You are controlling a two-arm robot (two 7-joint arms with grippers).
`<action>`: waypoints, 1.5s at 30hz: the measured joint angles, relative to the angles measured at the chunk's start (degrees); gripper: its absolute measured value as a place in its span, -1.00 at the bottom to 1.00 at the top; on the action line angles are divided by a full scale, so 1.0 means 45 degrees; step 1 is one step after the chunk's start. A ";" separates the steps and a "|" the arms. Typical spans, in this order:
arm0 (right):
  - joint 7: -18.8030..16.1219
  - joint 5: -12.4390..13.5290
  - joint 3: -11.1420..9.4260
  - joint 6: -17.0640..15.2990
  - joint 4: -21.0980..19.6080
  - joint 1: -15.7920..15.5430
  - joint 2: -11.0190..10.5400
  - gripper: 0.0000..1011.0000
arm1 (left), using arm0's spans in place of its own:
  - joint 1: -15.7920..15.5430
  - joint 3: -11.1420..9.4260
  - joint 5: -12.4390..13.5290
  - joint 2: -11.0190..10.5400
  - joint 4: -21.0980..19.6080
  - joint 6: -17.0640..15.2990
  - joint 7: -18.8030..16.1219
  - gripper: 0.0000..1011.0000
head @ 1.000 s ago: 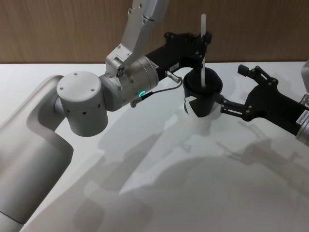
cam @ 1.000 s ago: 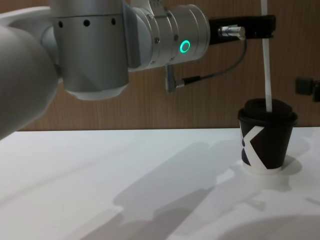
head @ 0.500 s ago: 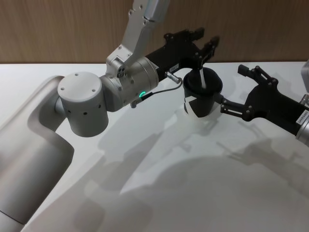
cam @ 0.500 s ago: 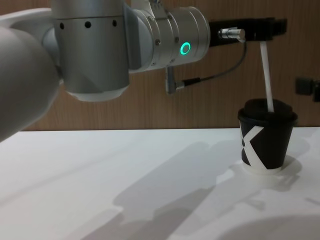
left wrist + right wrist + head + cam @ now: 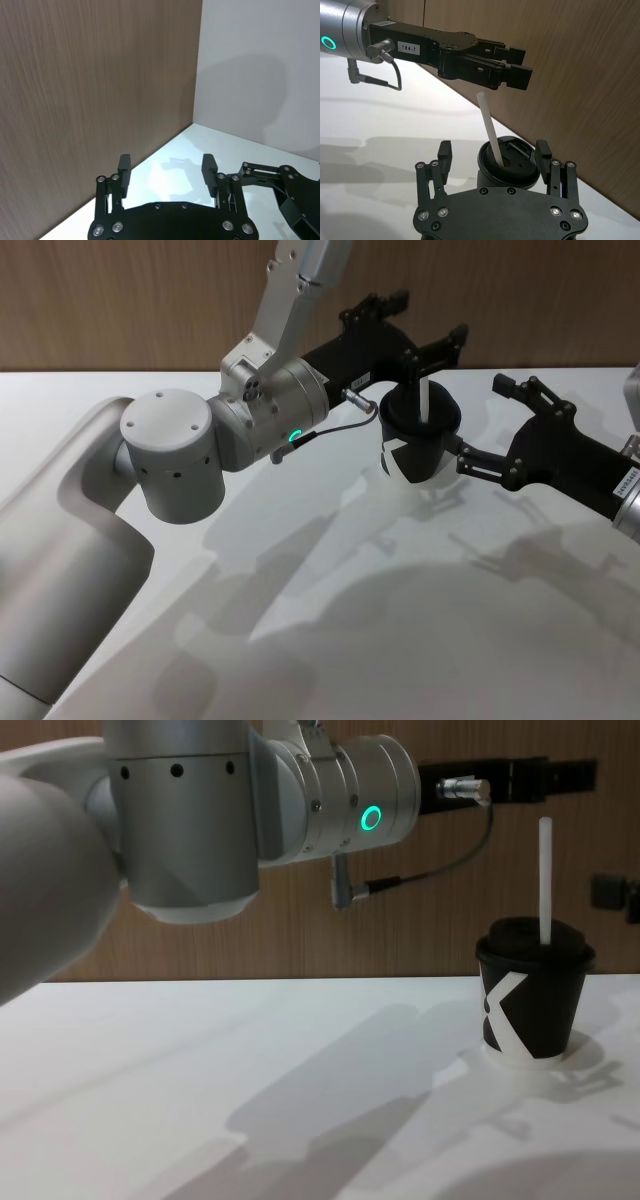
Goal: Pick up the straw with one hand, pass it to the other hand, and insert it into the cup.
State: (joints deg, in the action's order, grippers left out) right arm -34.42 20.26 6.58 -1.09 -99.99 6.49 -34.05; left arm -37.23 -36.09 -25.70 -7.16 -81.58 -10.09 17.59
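The straw (image 5: 545,880) stands in the lid of the cup (image 5: 532,995) on the bench (image 5: 250,1080). The left gripper (image 5: 425,335) hangs spread wide and empty just above; dipping could knock the straw askew. The right gripper (image 5: 500,425), open beside the cup, could topple it.

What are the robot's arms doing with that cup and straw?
The straw is standing in the lid of the black cup on the white table. The left gripper, on the silver arm with the green light, is open above the cup and nothing is in it. The right gripper is open too, with its fingers beside the cup. Neither one is holding the straw, so it looks like the straw is in.
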 joint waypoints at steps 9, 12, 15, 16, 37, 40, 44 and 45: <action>0.0000 0.0000 0.0000 0.0000 0.0000 0.0000 0.0000 0.98 | -0.0001 0.0000 0.0005 0.0003 0.0005 0.0000 0.0001 0.98; 0.0000 -0.0001 0.0000 -0.0001 0.0000 0.0000 0.0000 0.98 | -0.0001 0.0000 0.0005 0.0003 0.0005 0.0000 0.0001 0.98; 0.0000 -0.0001 0.0000 0.0000 0.0000 0.0000 0.0000 0.98 | -0.0001 -0.0001 0.0006 0.0003 0.0005 -0.0001 0.0001 0.98; 0.0000 0.0000 0.0000 0.0000 0.0000 0.0000 0.0000 0.98 | -0.0001 -0.0001 0.0005 0.0003 0.0005 -0.0001 0.0002 0.98; 0.0000 0.0000 0.0000 0.0000 0.0000 0.0000 0.0000 0.98 | -0.0001 0.0000 0.0004 0.0003 0.0004 0.0002 0.0002 0.98; 0.0000 -0.0001 0.0000 0.0000 0.0000 0.0000 0.0000 0.98 | -0.0001 -0.0001 0.0004 0.0003 0.0004 0.0001 0.0002 0.98; 0.0000 -0.0001 0.0001 0.0000 0.0000 0.0000 0.0000 0.98 | -0.0001 -0.0001 0.0004 0.0003 0.0004 0.0002 0.0002 0.98; -0.0001 0.0000 0.0000 0.0000 0.0000 0.0000 0.0000 0.98 | -0.0001 -0.0001 0.0004 0.0003 0.0004 0.0001 0.0002 0.98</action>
State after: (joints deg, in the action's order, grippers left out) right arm -34.43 20.25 6.58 -1.09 -99.99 6.49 -34.05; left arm -37.23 -36.10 -25.68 -7.15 -81.57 -10.08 17.60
